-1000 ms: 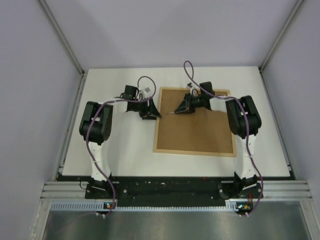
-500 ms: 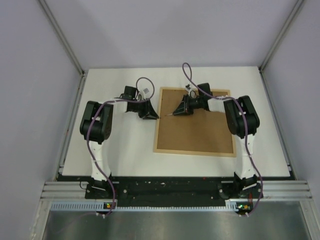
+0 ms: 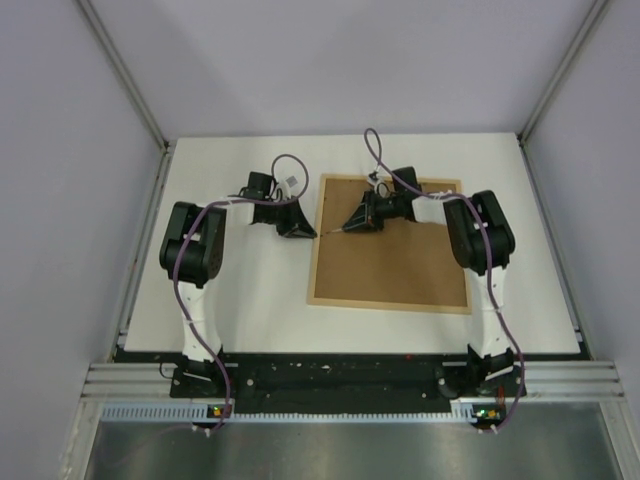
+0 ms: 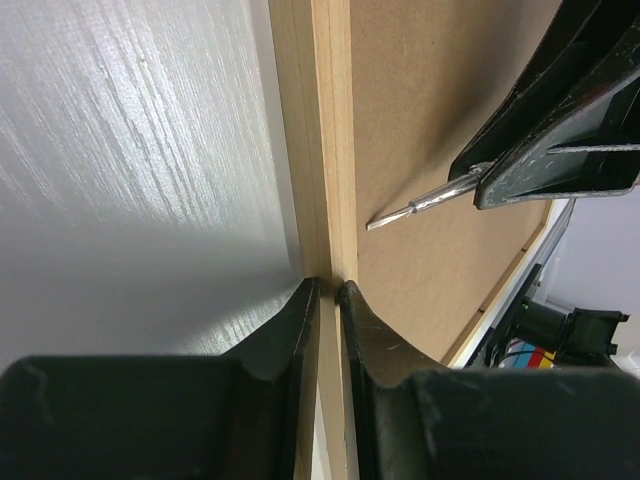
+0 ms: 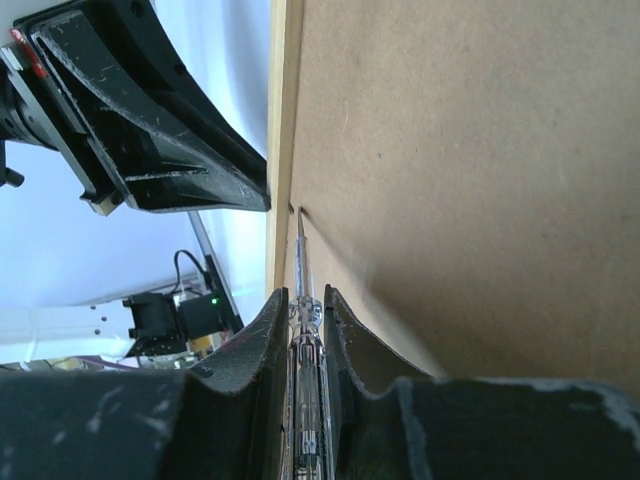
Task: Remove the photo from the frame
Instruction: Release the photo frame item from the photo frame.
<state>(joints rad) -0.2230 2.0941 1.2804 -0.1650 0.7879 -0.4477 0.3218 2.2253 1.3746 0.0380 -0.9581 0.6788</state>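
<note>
The frame point(image 3: 385, 305) lies face down with its plain brown backing board point(image 3: 400, 265) up. The photo is hidden under the board. My left gripper point(image 3: 312, 233) is shut on the frame's left rail point(image 4: 320, 150), both fingertips over the top of it. My right gripper point(image 3: 350, 226) is shut on a thin clear-handled screwdriver point(image 5: 301, 260). The screwdriver's metal tip point(image 4: 420, 203) sits at the seam between the backing board point(image 5: 480, 180) and the left rail point(image 5: 283, 120), close to my left gripper's fingers point(image 5: 150, 130).
The white table point(image 3: 250, 290) is bounded by grey walls on three sides. The arm bases and a black rail point(image 3: 330, 375) run along the near edge. Purple cables loop above both wrists.
My right gripper has moved slightly left with the screwdriver, keeping its tip near the frame's left rail. My left gripper has stayed on the rail.
</note>
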